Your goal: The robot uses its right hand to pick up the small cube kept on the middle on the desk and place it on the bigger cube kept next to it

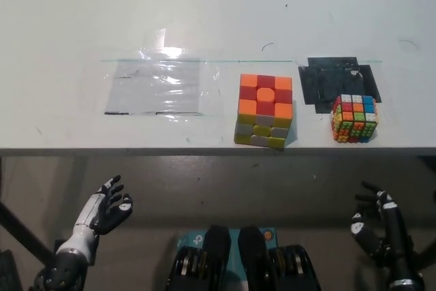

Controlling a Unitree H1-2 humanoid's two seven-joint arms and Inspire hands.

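Here the small cube (354, 118) sits on the desk (204, 11) near its front edge, up and slightly inward of the right hand (379, 230), partly on a patch of black tape (327, 80). It is a many-tiled puzzle cube with orange, green, white, red and blue squares, and it stands square and flat. The big cube (264, 110) stands further inward of that hand, well apart from the small one, with an orange and red top and pale yellow and white tiles on its front. A clear film sheet (160, 86) lies beyond it, toward the left hand's side.

The right hand hangs below the desk edge, fingers spread and holding nothing. The left hand (105, 210) rests low on the other side, likewise spread and empty.

The risks, as I judge them: the small cube lies close to the edge, so a rising hand could knock it or nudge it off the desk. It may slip in a loose pinch. The big cube's top looks uneven, with a raised centre tile, so the small cube may settle tilted or slide off if set down off-centre.
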